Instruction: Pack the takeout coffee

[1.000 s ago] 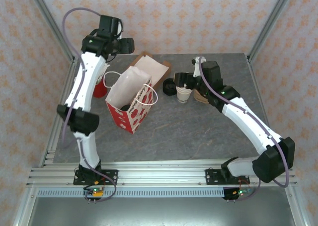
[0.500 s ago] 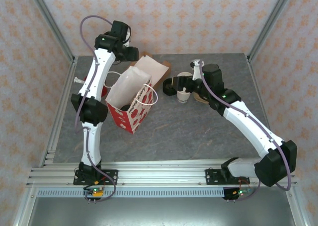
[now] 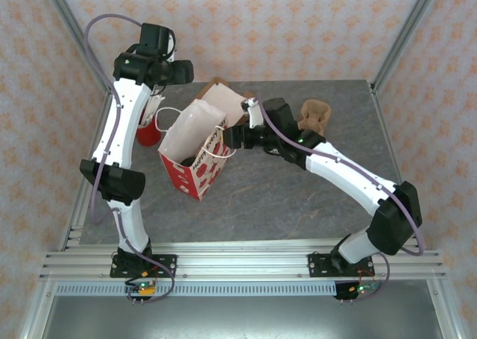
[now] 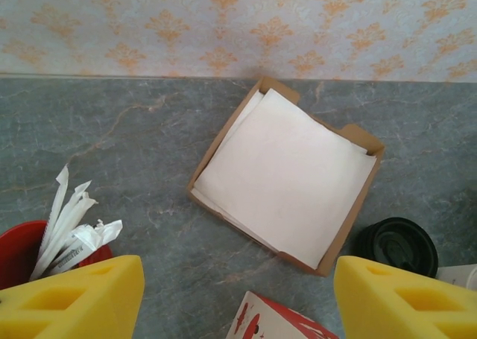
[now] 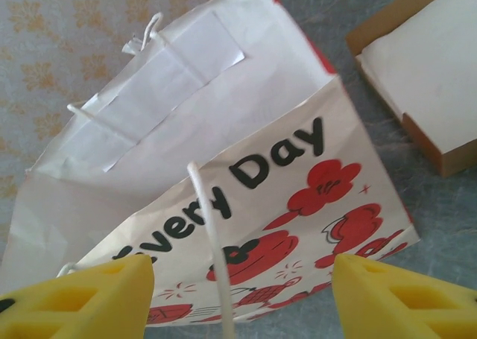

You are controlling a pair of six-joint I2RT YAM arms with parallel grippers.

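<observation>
The takeout coffee is hidden. A white paper bag [image 3: 195, 141] with red print stands tilted at the table's middle left, mouth up. A dark round shape [image 3: 191, 160] sits inside its mouth; I cannot tell what it is. My right gripper [image 3: 229, 136] is at the bag's right side, open. In the right wrist view the printed bag [image 5: 283, 182] faces that gripper [image 5: 238, 298], and the white string handle [image 5: 212, 235] hangs between its yellow fingers. My left gripper [image 3: 182, 72] hovers high behind the bag. In the left wrist view it [image 4: 238, 302] is open and empty.
A brown box of white napkins [image 4: 287, 179] lies behind the bag. A black lid [image 4: 395, 246] sits to its right. A red cup of wrapped straws [image 4: 19, 249] stands at the left. A brown bundle [image 3: 313, 117] lies at the back right. Metal frame posts edge the table.
My right gripper has swung left from the cup and lids beside the napkin box to the bag's side. The left arm rocked right, then back left, staying high.
</observation>
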